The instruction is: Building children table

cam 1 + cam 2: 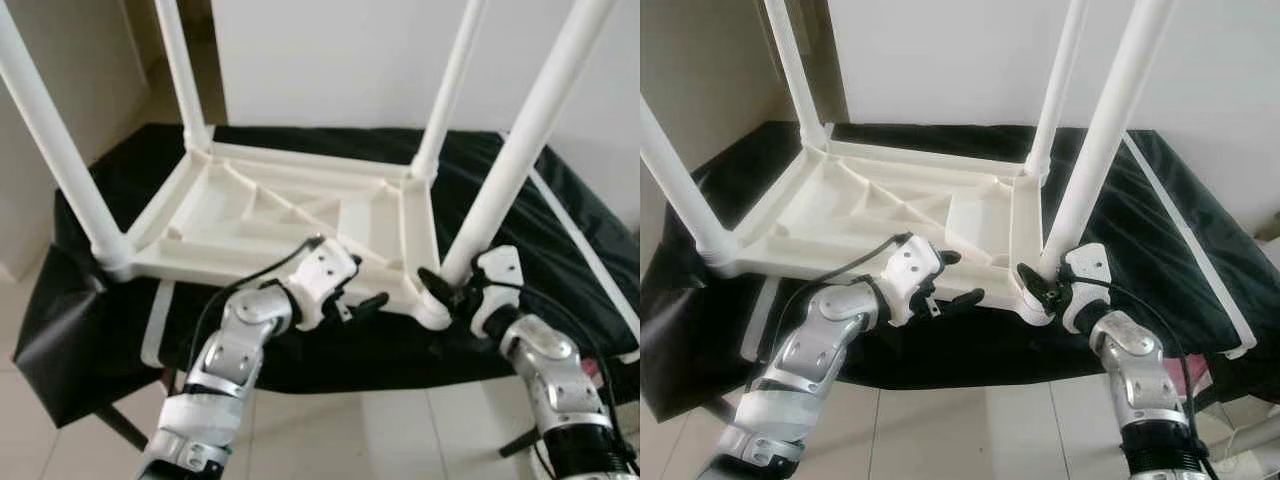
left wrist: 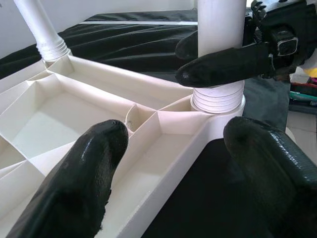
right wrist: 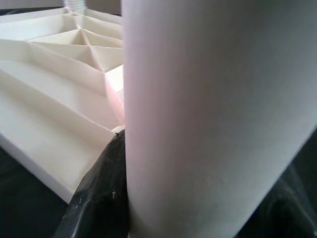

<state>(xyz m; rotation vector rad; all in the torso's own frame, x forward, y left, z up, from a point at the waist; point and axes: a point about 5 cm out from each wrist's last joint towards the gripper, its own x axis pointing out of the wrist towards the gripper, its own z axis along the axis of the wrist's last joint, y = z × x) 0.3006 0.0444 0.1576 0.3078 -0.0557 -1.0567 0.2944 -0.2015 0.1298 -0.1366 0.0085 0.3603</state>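
Black cloth (image 1: 520,200) drapes the low stand before a plain pale wall, and on it lies the white children's table (image 1: 290,215), turned upside down with its ribbed underside facing up and four white legs rising from its corners. From my remote seat I see the left gripper (image 1: 362,293) hovering at the near edge of the tabletop, its two black fingers (image 2: 74,183) spread apart and empty; in the left wrist view one finger sits over the ribbed compartments while the other hangs outside the rim, above the black cloth, so the table's edge runs between them. I cannot tell whether either finger touches the plastic.

Just beyond those fingers stands the near right leg (image 1: 510,160), seated in its threaded corner socket (image 2: 218,96). The right gripper (image 1: 1038,280) is clamped around this leg just above the socket, one black finger wrapping the front of the tube and the other showing behind it. In the right wrist view the white tube fills the space between the fingers, pressed against both, with the ribbed underside stretching away past them.

Pale floor tiles (image 1: 380,430) show under the stand, and both silver arms reach up from the foreground to the table's near edge.
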